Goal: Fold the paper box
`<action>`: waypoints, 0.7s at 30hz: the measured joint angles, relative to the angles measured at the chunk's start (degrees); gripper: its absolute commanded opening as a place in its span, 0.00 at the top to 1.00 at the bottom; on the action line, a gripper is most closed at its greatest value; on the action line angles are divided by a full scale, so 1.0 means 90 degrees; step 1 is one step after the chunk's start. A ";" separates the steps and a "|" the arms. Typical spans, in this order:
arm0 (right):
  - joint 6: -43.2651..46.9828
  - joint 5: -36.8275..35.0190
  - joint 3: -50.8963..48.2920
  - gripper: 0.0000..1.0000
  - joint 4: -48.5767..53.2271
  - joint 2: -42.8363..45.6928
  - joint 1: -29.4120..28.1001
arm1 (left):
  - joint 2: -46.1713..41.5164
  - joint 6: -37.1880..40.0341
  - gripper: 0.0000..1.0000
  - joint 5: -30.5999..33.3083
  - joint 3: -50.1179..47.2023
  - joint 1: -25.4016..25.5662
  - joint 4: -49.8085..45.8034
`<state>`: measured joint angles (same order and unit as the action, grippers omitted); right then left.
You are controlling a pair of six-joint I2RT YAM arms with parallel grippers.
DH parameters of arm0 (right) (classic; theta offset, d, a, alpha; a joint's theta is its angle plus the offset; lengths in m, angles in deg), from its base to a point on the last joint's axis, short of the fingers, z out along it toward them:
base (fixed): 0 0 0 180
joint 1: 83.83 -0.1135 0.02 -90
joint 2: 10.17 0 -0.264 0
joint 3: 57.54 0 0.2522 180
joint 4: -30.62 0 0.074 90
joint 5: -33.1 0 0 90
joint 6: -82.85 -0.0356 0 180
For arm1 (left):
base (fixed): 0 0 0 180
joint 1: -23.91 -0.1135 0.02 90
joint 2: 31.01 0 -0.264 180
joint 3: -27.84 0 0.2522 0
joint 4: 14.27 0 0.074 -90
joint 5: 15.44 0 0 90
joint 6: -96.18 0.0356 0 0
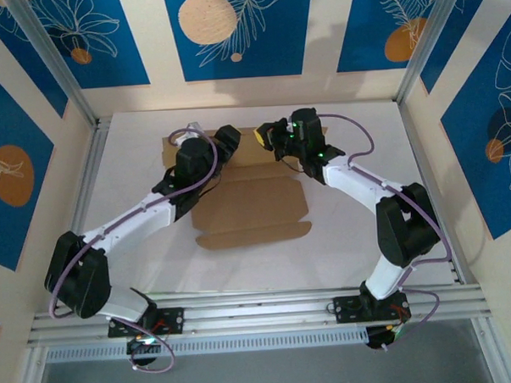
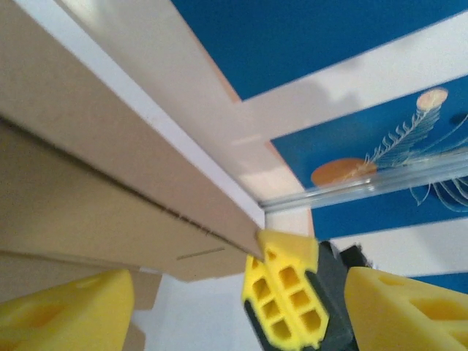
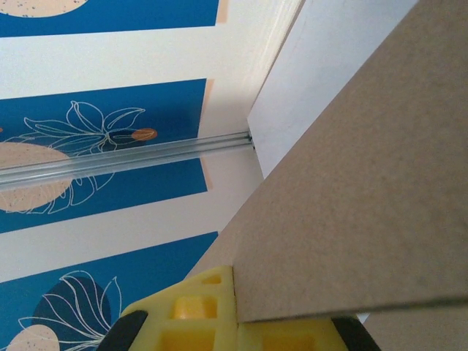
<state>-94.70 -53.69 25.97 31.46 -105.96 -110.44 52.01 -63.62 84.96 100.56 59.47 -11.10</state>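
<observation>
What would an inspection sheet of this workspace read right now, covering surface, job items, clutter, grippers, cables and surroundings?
Surface: white table, with the cardboard lying mid-surface.
Job's things: paper box, an unfolded brown sheet lying mostly flat; its far flap looks raised.
Clutter: nothing seen.
Grippers: left gripper open at the far flap; right gripper shut, touching the flap's edge; whether it pinches the flap cannot be told.
Cables: purple cables run along both arms.
Surroundings: blue leaf-print wall panels, aluminium frame posts.
</observation>
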 measured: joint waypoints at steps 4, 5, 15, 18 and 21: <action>-0.0024 -0.0056 0.0000 1.00 -0.0007 0.0000 -0.0051 | 0.0170 -0.0318 0.34 0.0376 0.0005 0.0024 0.0248; -0.0039 -0.0075 0.0000 1.00 -0.0017 0.0000 -0.0058 | 0.0221 -0.0396 0.35 0.0430 0.0005 0.0024 0.0277; 0.0024 -0.0153 -0.0027 1.00 -0.0046 0.0000 -0.0061 | 0.0631 -0.0869 0.55 0.0568 0.0005 -0.0012 0.0731; 0.0061 -0.0146 -0.0124 1.00 -0.0117 0.0000 -0.0063 | 0.0697 -0.0940 0.57 0.0566 0.0005 -0.0068 0.0879; 0.0058 -0.0146 -0.0274 1.00 -0.0231 0.0000 -0.0068 | 0.0775 -0.1042 0.58 0.0520 0.0005 -0.0100 0.1003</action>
<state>-94.17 -55.01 23.50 29.38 -105.96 -111.06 58.99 -72.99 89.63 100.60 58.57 -2.07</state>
